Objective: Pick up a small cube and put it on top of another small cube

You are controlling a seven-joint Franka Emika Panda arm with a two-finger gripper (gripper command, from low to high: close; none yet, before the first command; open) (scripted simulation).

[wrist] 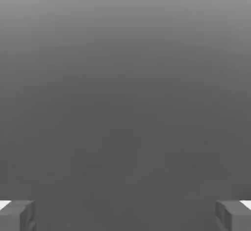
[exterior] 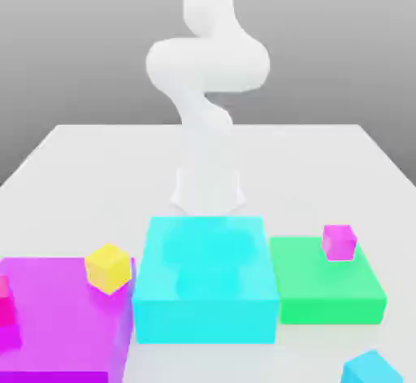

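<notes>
Sky-blue cube (exterior: 372,368) is seen on the pale table (exterior: 49,202), cut by the lower edge of the exterior view. With a clock face laid over that view, centred on the large cyan block (exterior: 205,316) and with twelve at the top, the cube is found towards four o'clock, apart from the blocks. The magenta-purple cube (exterior: 339,244) is placed between two and three o'clock, on top of the green block (exterior: 329,288), near that block's far edge. The green block itself is set at three o'clock, just beside the cyan one.

Towards nine o'clock, the large flat purple slab (exterior: 61,324) is laid. The yellow cube (exterior: 108,269) is perched on it, near the edge facing the cyan block, with one corner turned to the camera. Farther out, also towards nine, the hot-pink cube (exterior: 6,302) is cut by the picture's edge.

The white arm (exterior: 209,64) is raised at twelve o'clock, beyond the cyan block. In the hand view, the jaws of the gripper (wrist: 125,216) are held wide apart, with grey background seen between them.
</notes>
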